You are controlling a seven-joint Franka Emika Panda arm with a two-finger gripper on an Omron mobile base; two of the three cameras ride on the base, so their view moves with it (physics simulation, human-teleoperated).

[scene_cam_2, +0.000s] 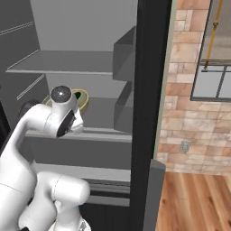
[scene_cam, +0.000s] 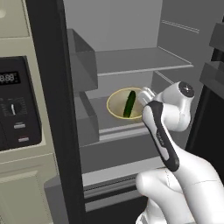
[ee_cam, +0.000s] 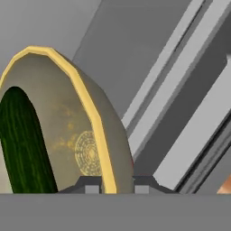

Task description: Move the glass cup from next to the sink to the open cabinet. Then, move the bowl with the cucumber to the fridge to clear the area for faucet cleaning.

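One bowl [scene_cam: 117,106], one cucumber [scene_cam: 129,104] — perhaps two shelves [scene_cam: 144,61].

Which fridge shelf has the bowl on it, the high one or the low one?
The low one. The bowl with the cucumber sits there, its rim between the jaws, while the high shelf above it is bare.
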